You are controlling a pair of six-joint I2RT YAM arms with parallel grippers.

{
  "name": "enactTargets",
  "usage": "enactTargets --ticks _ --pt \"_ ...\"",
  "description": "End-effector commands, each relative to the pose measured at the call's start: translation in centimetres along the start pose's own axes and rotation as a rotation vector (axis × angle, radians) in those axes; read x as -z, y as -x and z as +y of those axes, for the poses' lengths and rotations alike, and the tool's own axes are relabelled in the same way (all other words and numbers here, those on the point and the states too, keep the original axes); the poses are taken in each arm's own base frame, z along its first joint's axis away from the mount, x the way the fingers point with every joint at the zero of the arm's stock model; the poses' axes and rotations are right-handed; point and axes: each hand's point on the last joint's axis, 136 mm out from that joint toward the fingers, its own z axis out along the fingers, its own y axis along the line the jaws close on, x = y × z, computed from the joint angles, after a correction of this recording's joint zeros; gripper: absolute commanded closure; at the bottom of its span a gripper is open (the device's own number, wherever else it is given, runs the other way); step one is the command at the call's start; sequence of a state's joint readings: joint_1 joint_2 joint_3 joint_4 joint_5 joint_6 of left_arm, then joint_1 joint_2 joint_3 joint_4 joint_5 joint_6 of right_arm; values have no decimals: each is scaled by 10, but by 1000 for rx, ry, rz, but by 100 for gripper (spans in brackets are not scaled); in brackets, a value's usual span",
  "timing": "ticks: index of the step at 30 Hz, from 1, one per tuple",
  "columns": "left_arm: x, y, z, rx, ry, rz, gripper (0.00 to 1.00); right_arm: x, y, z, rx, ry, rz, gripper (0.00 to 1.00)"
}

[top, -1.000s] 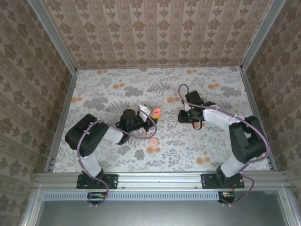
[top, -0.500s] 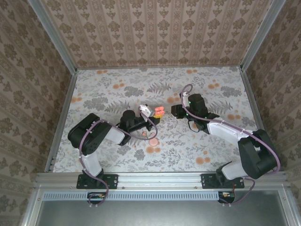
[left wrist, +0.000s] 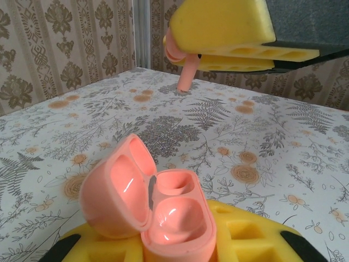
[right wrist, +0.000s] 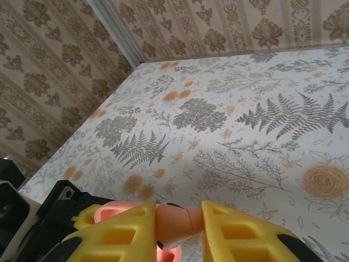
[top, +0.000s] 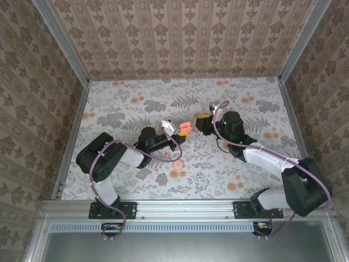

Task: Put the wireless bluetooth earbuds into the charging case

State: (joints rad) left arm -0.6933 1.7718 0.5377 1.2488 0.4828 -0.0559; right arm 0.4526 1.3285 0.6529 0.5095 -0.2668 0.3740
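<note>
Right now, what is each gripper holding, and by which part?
The left gripper holds the open case by its base; the right gripper pinches an earbud by its head, stem hanging free.

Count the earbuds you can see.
1: the earbud pinched in the right gripper, near the open charging case held by the left gripper. Another may be hidden.

nothing readable anywhere, no words, numbers or logos. looked over the pink charging case [left wrist: 173, 218], the yellow foam pads [left wrist: 218, 22] and the flowery tabletop [left wrist: 283, 136]: just plain plastic, plain foam and printed ferns and blossoms.
</note>
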Motion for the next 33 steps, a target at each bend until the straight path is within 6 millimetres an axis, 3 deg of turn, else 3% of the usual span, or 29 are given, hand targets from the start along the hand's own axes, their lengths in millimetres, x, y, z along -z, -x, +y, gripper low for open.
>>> enactTargets --ticks 1,15,33 --pt "-2 33 -8 -62 -39 -91 82 3 9 16 26 76 -39 76" --pt "0 40 -10 -79 -27 -107 82 -5 -14 21 9 121 39 76" --pt "4 45 -10 -106 -10 -117 82 -1 -28 20 37 93 119 76"
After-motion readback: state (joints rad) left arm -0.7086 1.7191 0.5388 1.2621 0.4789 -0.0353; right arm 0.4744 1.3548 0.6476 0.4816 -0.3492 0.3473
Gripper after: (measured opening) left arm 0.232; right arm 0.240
